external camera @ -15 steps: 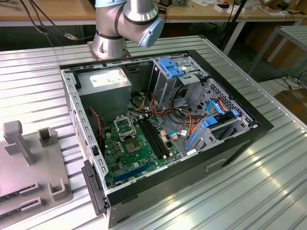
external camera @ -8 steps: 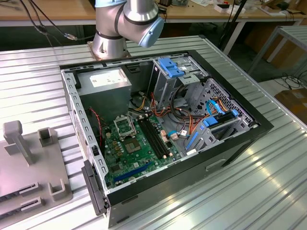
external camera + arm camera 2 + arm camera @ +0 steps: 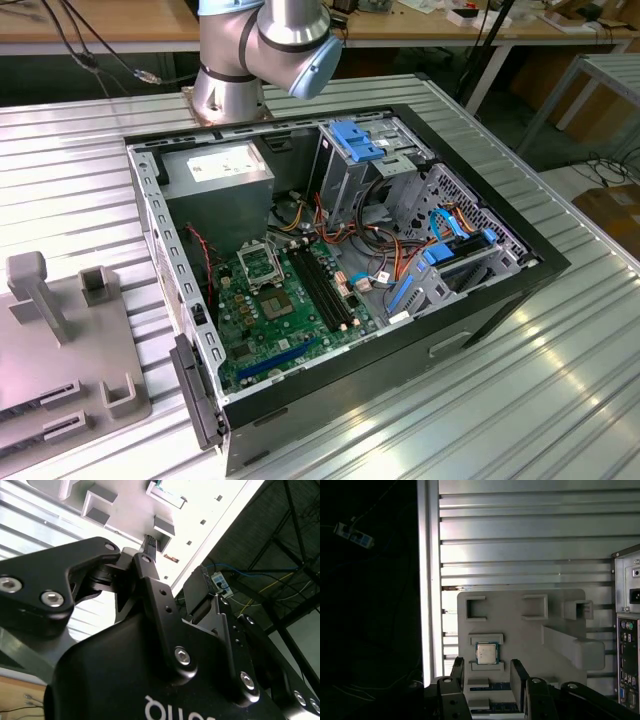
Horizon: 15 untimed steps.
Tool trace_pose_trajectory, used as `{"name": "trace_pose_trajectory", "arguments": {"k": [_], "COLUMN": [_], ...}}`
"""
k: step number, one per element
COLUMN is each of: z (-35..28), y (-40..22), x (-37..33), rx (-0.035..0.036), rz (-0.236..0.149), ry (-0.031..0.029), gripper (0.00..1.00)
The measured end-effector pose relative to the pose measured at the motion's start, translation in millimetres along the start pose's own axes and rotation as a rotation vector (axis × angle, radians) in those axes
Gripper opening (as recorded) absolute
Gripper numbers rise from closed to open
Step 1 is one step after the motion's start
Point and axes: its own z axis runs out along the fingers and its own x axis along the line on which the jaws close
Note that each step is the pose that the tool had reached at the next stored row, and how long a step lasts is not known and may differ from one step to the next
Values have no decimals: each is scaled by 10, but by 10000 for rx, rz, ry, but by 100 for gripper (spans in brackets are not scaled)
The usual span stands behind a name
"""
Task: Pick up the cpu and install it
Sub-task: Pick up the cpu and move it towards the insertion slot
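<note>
The cpu (image 3: 486,653) is a small square chip with a silver lid. It lies flat in a raised holder on the grey fixture plate (image 3: 520,630), which rests on the ribbed metal table. In the first wrist view my gripper (image 3: 488,676) hangs above the plate, open, its two black fingers (image 3: 457,672) apart with nothing between them. The cpu sits just beyond the fingertips, in line with the gap. In the exterior view the open computer case (image 3: 480,310) shows the green motherboard with its empty square socket (image 3: 262,265). The fixture plate (image 3: 60,340) lies at the exterior view's left.
The arm's base (image 3: 235,80) stands behind the case. A tall grey post (image 3: 572,647) rises from the fixture plate beside the cpu holder. Memory sticks (image 3: 492,686) lie in slots under the gripper. The case's rear panel (image 3: 627,645) borders the plate. The table edge (image 3: 427,580) drops off nearby.
</note>
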Motion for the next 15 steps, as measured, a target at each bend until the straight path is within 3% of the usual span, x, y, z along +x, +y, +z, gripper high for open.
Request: {"name": "trace_pose_trajectory", "arguments": {"k": [15], "z": [5], "y": [-1], "x": [0], "rx": [4], "rz": [-1], "ry": [-1], "gripper": [50]}}
